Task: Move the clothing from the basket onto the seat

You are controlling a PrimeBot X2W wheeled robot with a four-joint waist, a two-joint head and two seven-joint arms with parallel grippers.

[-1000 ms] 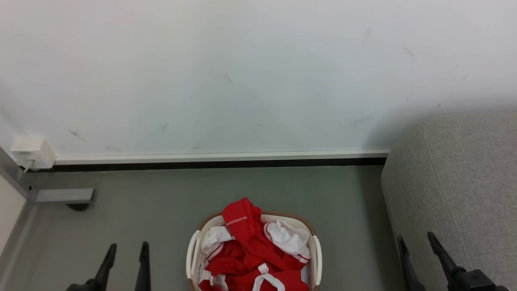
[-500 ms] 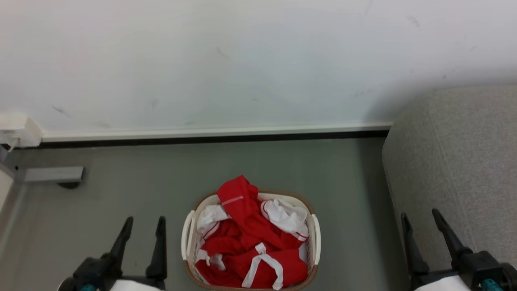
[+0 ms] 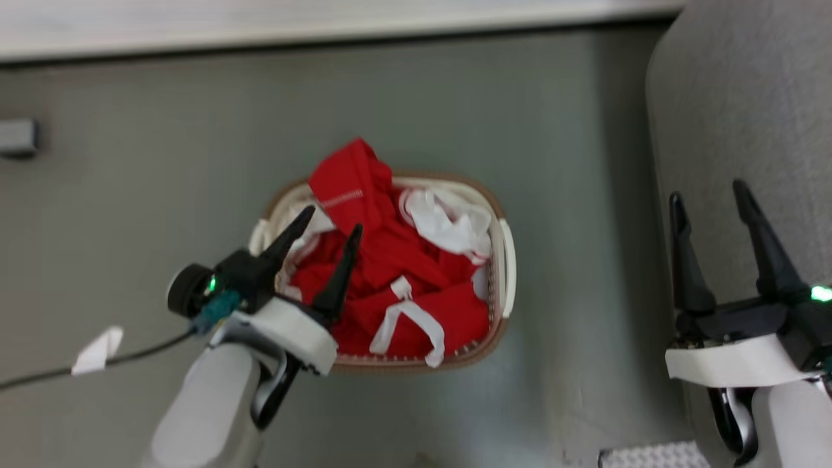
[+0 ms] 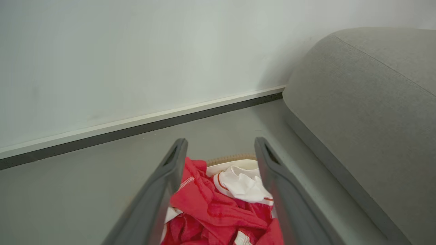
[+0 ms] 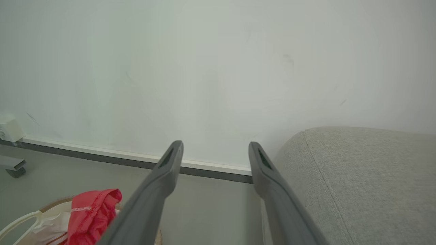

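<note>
The basket [image 3: 507,266] stands on the grey floor, heaped with red clothing [image 3: 383,260] that has white trim and straps. My left gripper [image 3: 331,218] hangs open over the basket's left part, its fingers above the fabric with nothing between them. In the left wrist view the clothing [image 4: 218,211] and the basket rim [image 4: 231,158] lie between that gripper's [image 4: 219,146] spread fingers. My right gripper [image 3: 707,188] is open in front of the grey seat [image 3: 734,97], to the right of the basket. The right wrist view shows the seat [image 5: 357,183], the clothing [image 5: 92,211] at lower left and my right gripper [image 5: 214,146].
A white wall with a dark skirting [image 3: 325,32] runs behind the basket. A grey metal foot [image 3: 16,136] sits at the far left. A dark cable with a white tag [image 3: 97,348] trails from the left arm. Bare floor lies between basket and seat.
The head camera has tilted down, so the wall has slid out of the top. My left gripper has moved right and forward, from beside the basket to over its left part.
</note>
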